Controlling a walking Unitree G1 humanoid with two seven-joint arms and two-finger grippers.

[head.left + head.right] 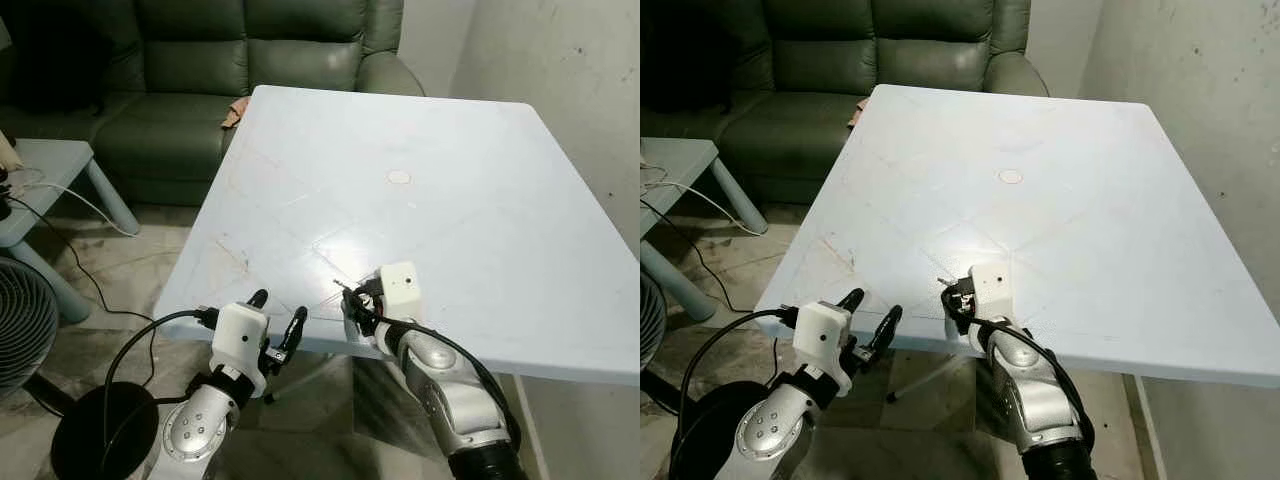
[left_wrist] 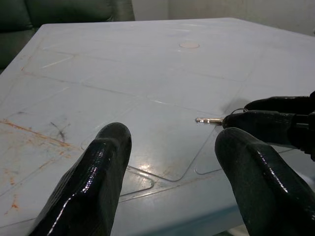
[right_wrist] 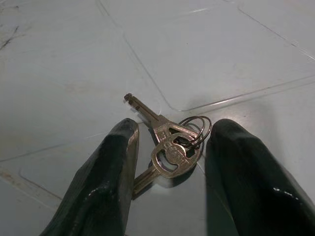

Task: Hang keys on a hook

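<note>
- Left hand (image 1: 281,315): just off the counter (image 1: 480,180) near edge, fingers apart, nothing between them.
- Keys (image 3: 170,147): two on a ring, flat on the counter near its front edge, between the right hand's fingers. Long axis of the top key runs away from the hand toward the counter's far left; ring end sits nearest the hand.
- Head stamp on the key is not legible.
- Right hand (image 3: 170,162): fingers apart, straddling the keys, not clamped.

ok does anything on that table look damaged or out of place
Nothing is broken. The table carries rusty orange stains and dark scuffs near its left front edge. The keys lie flat between the right gripper fingers.
</note>
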